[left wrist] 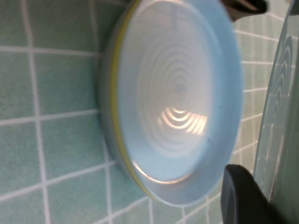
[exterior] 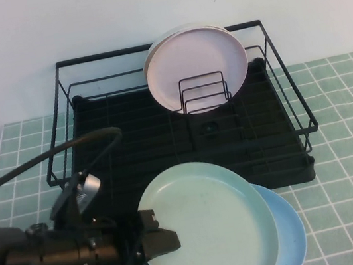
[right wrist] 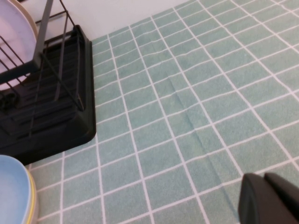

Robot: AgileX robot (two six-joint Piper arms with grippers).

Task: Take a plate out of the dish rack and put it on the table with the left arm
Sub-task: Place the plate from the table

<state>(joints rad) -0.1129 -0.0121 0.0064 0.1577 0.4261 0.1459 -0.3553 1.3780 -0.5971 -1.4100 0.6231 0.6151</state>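
The left claw (exterior: 155,242) grips the mint plate (exterior: 211,224) at its nine o'clock rim, above the blue plate (exterior: 288,234). It should lower level onto the blue plate. The right claw (right wrist: 268,200) hangs over tiles; it is shut and empty.

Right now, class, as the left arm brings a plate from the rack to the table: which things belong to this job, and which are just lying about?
Part of the job:
mint plate, held above the blue plate
left gripper, shut on its edge
dish rack
table
blue plate on the table, where the mint plate goes

Just lying about:
pink plate in the rack
right gripper, over bare tiles
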